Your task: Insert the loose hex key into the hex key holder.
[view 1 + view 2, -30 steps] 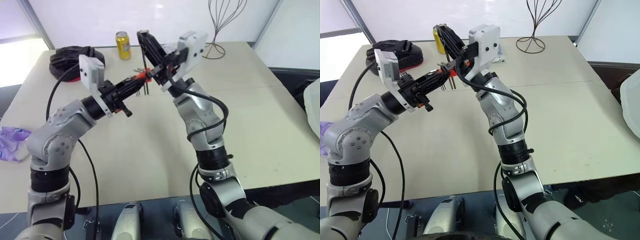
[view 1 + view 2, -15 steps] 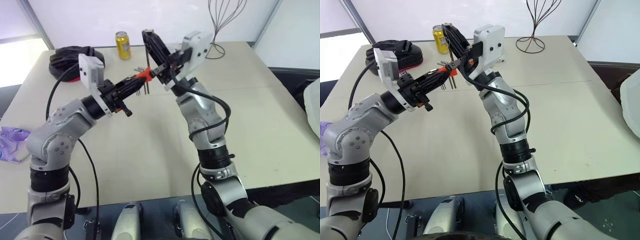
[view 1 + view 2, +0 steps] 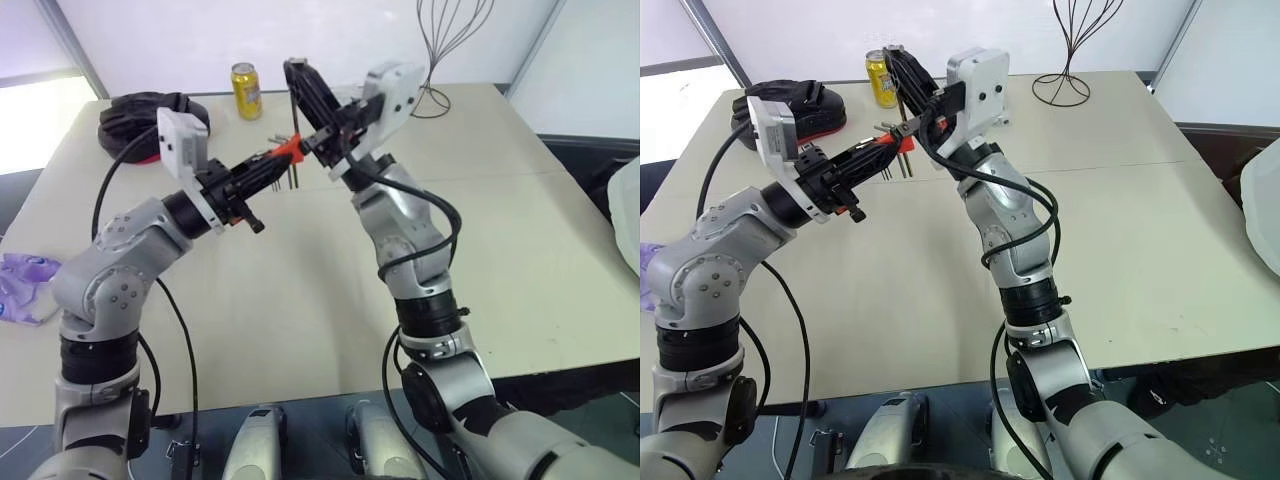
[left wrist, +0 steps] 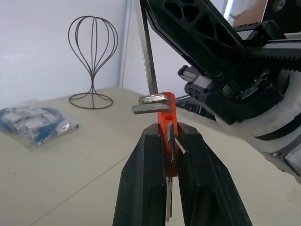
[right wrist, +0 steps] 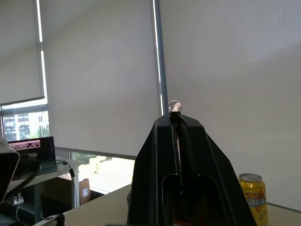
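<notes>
Hex key holder clamped in left gripper, held up over table middle; loose hex key pinched in right gripper, tip at holder, so hole can be met.

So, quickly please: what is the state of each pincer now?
Left pincer: closed on the hex key holder.
Right pincer: closed on the loose hex key.
</notes>
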Tool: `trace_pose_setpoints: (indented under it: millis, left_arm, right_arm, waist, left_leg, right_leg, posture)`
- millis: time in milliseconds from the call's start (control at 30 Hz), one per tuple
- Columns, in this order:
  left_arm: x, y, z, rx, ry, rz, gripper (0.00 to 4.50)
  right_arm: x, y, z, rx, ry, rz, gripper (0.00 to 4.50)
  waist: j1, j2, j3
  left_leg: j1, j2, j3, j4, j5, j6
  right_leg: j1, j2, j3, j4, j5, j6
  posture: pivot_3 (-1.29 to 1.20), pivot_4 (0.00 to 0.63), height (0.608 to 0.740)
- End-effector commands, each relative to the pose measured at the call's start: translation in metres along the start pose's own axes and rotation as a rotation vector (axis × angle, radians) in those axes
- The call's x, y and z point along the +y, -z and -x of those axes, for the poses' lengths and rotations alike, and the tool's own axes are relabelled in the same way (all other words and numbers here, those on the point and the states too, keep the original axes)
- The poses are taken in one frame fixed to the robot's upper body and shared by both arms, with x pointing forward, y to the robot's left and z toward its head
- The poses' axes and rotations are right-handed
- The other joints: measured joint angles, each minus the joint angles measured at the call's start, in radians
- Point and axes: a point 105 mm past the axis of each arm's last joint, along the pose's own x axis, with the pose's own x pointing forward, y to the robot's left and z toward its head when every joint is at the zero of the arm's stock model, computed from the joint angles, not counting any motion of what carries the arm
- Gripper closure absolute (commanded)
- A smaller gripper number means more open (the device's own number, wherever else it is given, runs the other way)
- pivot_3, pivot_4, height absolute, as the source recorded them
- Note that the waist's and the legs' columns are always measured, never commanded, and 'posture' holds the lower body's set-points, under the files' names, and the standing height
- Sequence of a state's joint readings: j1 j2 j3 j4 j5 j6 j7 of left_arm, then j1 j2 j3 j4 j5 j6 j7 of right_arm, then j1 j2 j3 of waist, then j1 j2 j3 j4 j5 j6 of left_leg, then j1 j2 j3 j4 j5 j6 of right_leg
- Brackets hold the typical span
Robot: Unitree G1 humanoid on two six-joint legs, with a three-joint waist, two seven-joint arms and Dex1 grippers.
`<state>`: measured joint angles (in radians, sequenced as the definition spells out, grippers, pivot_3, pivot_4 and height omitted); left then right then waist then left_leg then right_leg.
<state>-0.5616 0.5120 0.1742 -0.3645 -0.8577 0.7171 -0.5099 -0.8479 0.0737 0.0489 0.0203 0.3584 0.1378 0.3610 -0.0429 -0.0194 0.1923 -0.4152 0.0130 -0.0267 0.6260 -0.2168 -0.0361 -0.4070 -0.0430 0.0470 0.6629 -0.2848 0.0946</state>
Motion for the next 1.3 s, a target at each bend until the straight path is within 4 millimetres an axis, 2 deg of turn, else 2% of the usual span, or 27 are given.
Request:
trace_pose_setpoints:
  millis: [33, 400, 1300]
  left_arm:
    - [-0.002, -0.013, 0.001, -0.03, 0.007, -0.047, 4.5]
    - [0.001, -0.013, 0.0, -0.035, -0.006, -0.043, 4.5]
    - [-0.003, -0.018, 0.001, -0.056, 0.002, -0.036, 4.5]
  right_arm:
    - [0.011, -0.026, -0.008, -0.088, -0.044, 0.016, 4.46]
    - [0.014, -0.03, -0.008, -0.093, -0.056, 0.016, 4.46]
    - [0.017, -0.018, -0.004, -0.058, -0.06, 0.028, 4.46]
  waist:
    - [0.0, 0.0, 0.0]
    - [0.0, 0.0, 0.0]
    - [0.0, 0.0, 0.0]
  left_leg:
    - [0.0, 0.0, 0.0, 0.0, 0.0, 0.0]
    - [0.0, 0.0, 0.0, 0.0, 0.0, 0.0]
    - [-0.001, 0.0, 0.0, 0.0, 0.0, 0.0]
  right_leg:
    - [0.0, 0.0, 0.0, 0.0, 0.0, 0.0]
    - [0.0, 0.0, 0.0, 0.0, 0.0, 0.0]
    - [-0.001, 0.0, 0.0, 0.0, 0.0, 0.0]
  posture:
    - [0.0, 0.15, 0.74]
    - [0.0, 0.15, 0.74]
    - [0.0, 0.15, 0.74]
